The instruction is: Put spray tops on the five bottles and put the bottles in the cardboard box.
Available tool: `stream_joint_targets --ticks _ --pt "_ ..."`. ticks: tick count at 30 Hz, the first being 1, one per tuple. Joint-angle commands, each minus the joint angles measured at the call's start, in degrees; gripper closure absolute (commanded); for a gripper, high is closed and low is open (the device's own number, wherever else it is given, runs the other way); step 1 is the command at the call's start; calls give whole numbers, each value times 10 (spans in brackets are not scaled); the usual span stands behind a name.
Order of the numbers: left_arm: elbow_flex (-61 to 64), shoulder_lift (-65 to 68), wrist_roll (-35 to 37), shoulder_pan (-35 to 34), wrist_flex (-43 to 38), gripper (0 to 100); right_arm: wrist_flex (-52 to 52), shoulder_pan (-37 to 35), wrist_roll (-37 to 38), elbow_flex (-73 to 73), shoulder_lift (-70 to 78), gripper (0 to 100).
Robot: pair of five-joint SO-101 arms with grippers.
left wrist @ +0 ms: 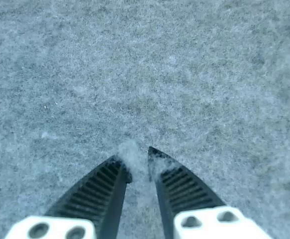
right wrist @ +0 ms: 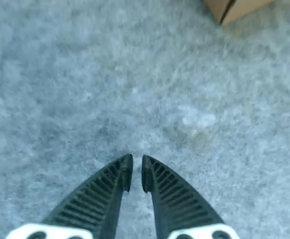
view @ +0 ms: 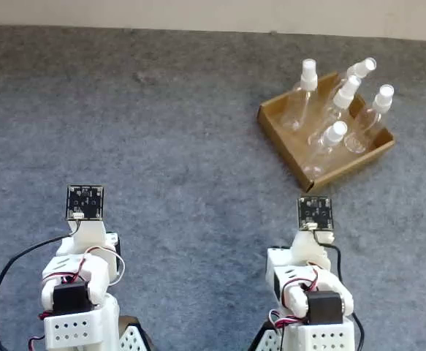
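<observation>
The cardboard box (view: pixel 282 135) sits at the far right of the grey felt. Several clear bottles (view: pixel 298 106) lie inside it, each with a white spray top (view: pixel 309 71) on; the tops lean over the box's far rim. Both arms are folded back near the front edge, well short of the box. My left gripper (left wrist: pixel 137 160) hangs just above bare felt, its fingers nearly touching with nothing between them. My right gripper (right wrist: pixel 136 164) is shut and empty over the felt, with a corner of the box (right wrist: pixel 234 7) farther ahead.
Grey felt (view: pixel 161 124) covers the whole table, with a pale strip along the far edge. The left arm (view: pixel 81 285) and the right arm (view: pixel 311 292) stand side by side at the front, and open felt lies between them and the box.
</observation>
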Motion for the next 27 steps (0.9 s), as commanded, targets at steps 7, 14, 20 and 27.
stream_joint_targets --ticks 7,14,20,27 --pt "12 -6 -5 2 29 993 -39 -3 -1 96 -5 973" --pt "12 -6 -5 127 68 994 -40 -3 -4 112 -5 976" --pt "12 -6 -4 122 68 994 -41 23 -4 112 -5 976" --pt "12 -6 -4 120 68 994 -41 64 -3 112 -5 976"
